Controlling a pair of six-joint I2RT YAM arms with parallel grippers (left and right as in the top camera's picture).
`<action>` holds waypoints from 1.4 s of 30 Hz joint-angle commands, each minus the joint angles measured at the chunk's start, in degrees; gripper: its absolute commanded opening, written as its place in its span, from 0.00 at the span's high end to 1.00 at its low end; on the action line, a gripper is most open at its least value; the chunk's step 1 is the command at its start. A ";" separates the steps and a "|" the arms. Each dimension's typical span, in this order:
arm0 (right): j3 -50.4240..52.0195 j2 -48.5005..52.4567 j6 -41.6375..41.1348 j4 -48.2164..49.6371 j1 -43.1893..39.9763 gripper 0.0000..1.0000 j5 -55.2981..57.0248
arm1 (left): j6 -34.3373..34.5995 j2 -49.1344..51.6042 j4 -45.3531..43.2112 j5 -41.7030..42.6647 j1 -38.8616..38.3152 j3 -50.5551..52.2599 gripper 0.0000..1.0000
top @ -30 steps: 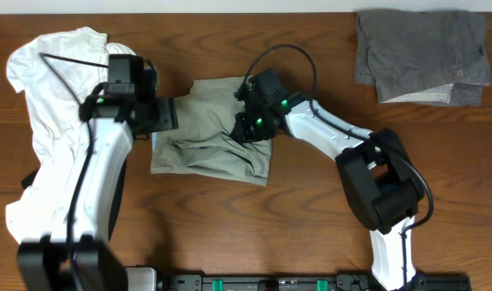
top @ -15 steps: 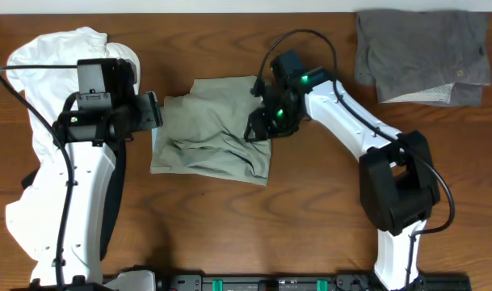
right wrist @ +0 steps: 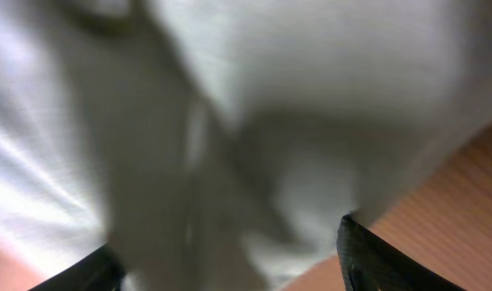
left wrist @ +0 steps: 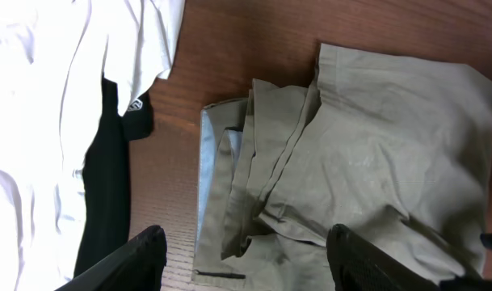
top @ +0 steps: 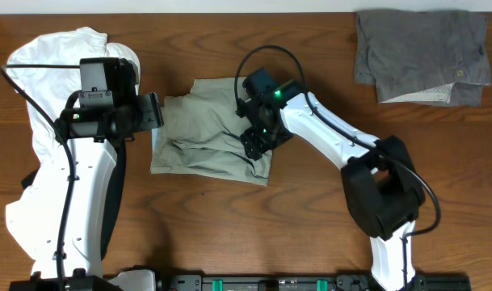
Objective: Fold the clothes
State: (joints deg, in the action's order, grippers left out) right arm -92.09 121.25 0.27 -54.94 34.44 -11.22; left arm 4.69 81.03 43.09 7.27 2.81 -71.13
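Observation:
The khaki shorts point(top: 209, 137) lie folded and wrinkled at the table's middle, a strip of pale blue lining showing along their left edge point(left wrist: 207, 162). My left gripper point(top: 155, 113) hovers at that left edge, open, with nothing between its fingers point(left wrist: 140, 260). My right gripper point(top: 258, 139) is low over the right part of the shorts. In the right wrist view the picture is blurred; the khaki cloth point(right wrist: 254, 121) fills it, and the two fingers point(right wrist: 391, 259) stand wide apart, open, right over the cloth.
A white T-shirt point(top: 44, 89) is heaped at the left, under and beside my left arm, with a dark patch point(left wrist: 104, 186) next to it. Darker grey shorts point(top: 423, 52) lie at the back right corner. Bare wood surrounds the khaki shorts.
My right gripper has opened and let go of the khaki cloth, shifting slightly toward the front over the shorts. The left arm drew back to the left early on, then stayed still.

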 commanded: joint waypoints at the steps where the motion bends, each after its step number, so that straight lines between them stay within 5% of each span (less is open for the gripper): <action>1: -0.46 3.45 1.31 -0.28 -1.73 0.28 6.78 | 0.33 0.52 0.17 -0.48 0.17 -0.02 0.35; 10: -0.46 5.53 2.43 7.67 -8.24 0.28 9.73 | 0.33 0.52 0.15 -0.48 0.17 0.02 0.35; 21: -0.98 5.51 3.65 32.76 -15.47 0.22 19.28 | 0.31 0.59 0.00 -0.48 0.17 0.02 0.35; 34: -19.47 0.55 16.63 8.63 -8.46 0.05 10.54 | 2.12 0.59 -3.50 -0.94 2.89 0.02 0.35; 42: -17.29 0.70 18.01 4.39 2.93 0.01 9.70 | 6.62 0.59 -3.45 -0.90 10.95 0.02 0.34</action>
State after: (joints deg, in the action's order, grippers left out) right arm -110.69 122.69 16.34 -50.11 34.02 -0.10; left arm 9.26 81.23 39.64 7.03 11.73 -71.13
